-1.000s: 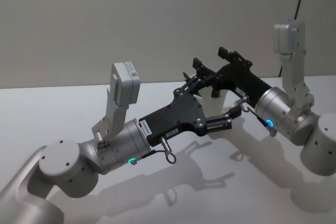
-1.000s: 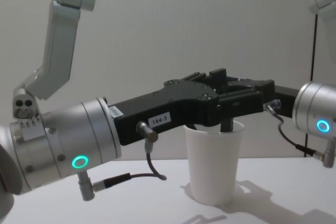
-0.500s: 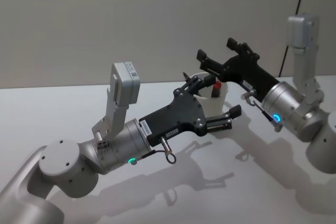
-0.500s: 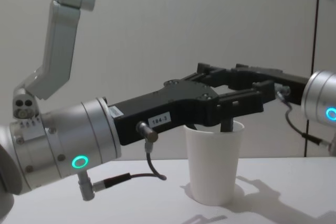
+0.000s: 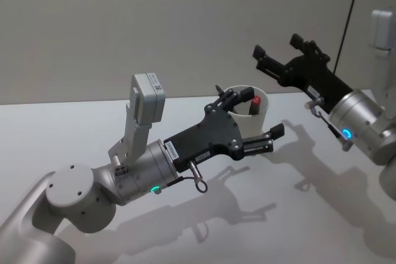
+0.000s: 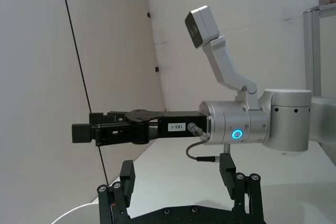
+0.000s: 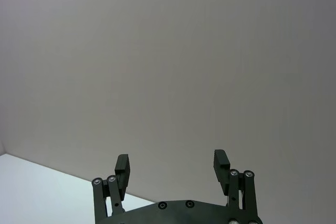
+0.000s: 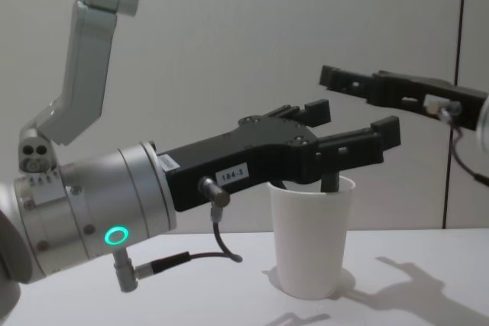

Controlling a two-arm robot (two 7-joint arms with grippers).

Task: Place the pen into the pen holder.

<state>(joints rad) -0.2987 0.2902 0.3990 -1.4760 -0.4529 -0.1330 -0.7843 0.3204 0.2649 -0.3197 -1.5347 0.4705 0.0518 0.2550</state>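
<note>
While pen stands in pen holder, left tool spread above rim

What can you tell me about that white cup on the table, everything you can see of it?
The pen holder is a plain white cup, paper by the look of it, tapered so that it is wider at its rolled rim than at its base. It stands upright on the white table and casts a soft shadow there. A pen with a red end stands inside, leaning on the inner wall. The left pincer hangs open just above the rim; whether it touches the cup is unclear.
</note>
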